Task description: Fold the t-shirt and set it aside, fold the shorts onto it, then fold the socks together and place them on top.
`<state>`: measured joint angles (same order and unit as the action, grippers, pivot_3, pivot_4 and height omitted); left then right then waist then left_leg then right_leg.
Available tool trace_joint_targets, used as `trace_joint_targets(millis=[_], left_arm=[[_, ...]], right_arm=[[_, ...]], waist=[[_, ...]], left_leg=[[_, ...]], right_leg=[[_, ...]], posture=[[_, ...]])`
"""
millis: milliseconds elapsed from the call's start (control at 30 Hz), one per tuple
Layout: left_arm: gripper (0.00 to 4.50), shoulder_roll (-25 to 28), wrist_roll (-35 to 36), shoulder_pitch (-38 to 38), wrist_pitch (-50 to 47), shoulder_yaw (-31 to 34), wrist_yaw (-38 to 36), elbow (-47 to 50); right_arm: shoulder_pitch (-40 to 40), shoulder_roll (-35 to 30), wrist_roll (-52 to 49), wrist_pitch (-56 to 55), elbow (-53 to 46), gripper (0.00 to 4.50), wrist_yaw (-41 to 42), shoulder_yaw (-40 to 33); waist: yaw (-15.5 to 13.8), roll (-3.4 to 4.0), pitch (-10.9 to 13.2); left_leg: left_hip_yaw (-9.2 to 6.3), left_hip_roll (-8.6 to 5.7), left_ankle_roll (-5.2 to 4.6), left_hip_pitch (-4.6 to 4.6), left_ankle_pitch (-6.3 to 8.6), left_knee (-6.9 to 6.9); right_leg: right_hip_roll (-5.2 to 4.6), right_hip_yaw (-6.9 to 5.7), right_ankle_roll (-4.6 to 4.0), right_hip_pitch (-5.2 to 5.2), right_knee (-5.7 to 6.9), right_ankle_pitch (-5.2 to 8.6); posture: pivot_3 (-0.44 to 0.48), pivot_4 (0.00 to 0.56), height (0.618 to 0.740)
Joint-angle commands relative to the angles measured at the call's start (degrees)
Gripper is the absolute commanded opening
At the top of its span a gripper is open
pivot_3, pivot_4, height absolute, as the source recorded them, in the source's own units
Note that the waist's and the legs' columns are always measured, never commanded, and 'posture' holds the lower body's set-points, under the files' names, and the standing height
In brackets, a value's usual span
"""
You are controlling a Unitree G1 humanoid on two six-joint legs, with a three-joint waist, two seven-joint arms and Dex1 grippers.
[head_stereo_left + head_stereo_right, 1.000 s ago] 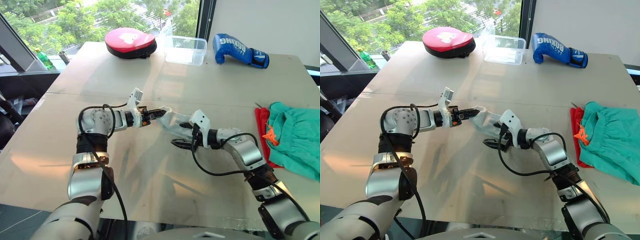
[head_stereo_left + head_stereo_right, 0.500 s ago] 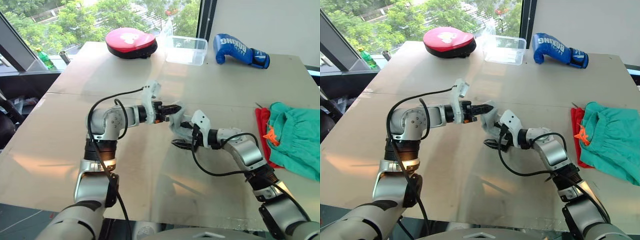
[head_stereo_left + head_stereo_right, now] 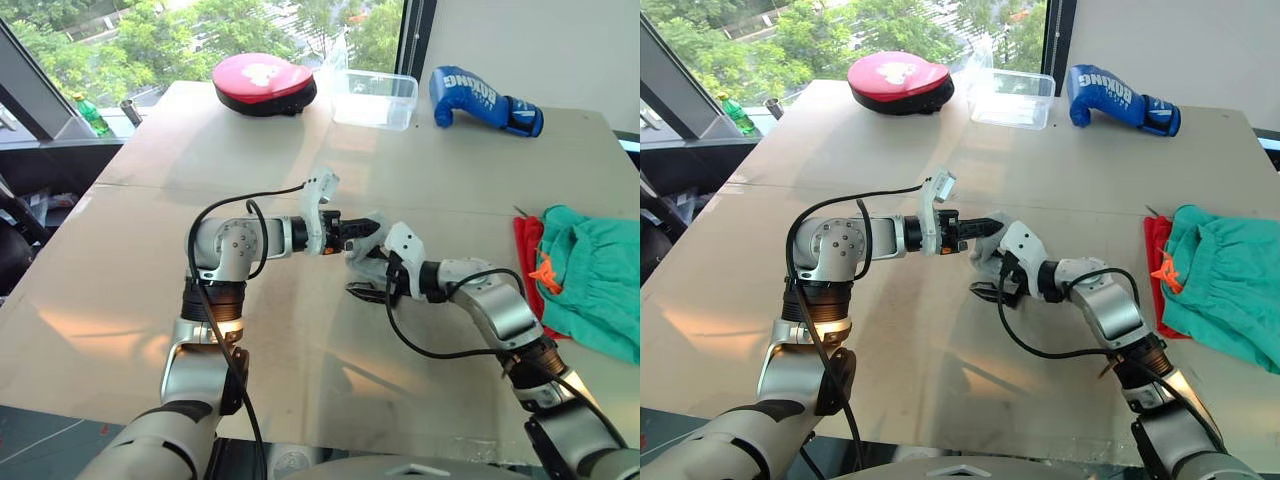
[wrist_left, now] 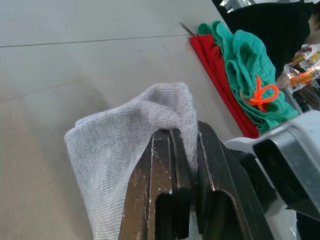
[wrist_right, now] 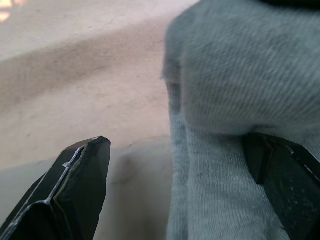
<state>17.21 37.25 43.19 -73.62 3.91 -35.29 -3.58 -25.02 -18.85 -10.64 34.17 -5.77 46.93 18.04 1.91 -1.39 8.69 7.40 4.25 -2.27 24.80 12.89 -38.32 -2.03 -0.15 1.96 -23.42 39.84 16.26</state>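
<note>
The grey socks (image 4: 125,130) hang mid-desk (image 3: 150,290), pinched in the left pincer (image 4: 182,145), whose fingers are clamped on the knit. The right pincer (image 5: 185,190) gapes apart around them. Far right lie the shorts (image 3: 590,280) over the t-shirt (image 3: 524,262).

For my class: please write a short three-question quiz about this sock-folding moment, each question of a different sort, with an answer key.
1. True or false: the left gripper is shut on the socks.
2. Which garment lies on top at the table's right edge? A) the shorts B) the t-shirt C) a towel
3. Fill in: the right gripper stands ____, with sock fabric between its fingers.

Key: 1 true; 2 A; 3 open
</note>
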Motion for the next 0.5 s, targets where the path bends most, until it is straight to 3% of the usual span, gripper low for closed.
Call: trace_joint_targets(millis=[33,300,500], left_arm=[[0.01,0.39,0.71,1.37,1.53,-0.36,-1.32,0.23],[0.01,0.43,1.3,0.96,2.11,-1.02,-2.56,0.8],[0.01,0.38,-0.14,-0.7,4.36,-6.01,-4.88,1.71]], right_arm=[[0.32,-1.21,-2.3,4.03,-8.1,4.5,-0.42,-1.19],[2.73,-5.47,-6.16,10.32,-16.91,4.5,-1.46,-4.84],[9.89,-12.96,-12.97,16.41,-25.63,4.5,-1.37,-15.88]], waist=[[-0.01,0.0,0.01],[-0.16,-0.02,0.03],[-1.25,-0.03,0.06]], left_leg=[[0.0,0.0,0.0,0.01,0.0,0.01],[0.01,-0.02,-0.01,0.02,0.0,0.01],[0.01,-0.03,-0.02,0.07,0.01,0.03]], right_leg=[[0.0,0.0,0.0,-0.02,0.0,0.0],[-0.01,0.0,0.0,-0.02,-0.02,0.0],[-0.01,0.0,0.01,-0.02,-0.13,0.01]], posture=[[0.0,0.15,0.735],[0.0,0.15,0.735],[0.0,0.15,0.735]])
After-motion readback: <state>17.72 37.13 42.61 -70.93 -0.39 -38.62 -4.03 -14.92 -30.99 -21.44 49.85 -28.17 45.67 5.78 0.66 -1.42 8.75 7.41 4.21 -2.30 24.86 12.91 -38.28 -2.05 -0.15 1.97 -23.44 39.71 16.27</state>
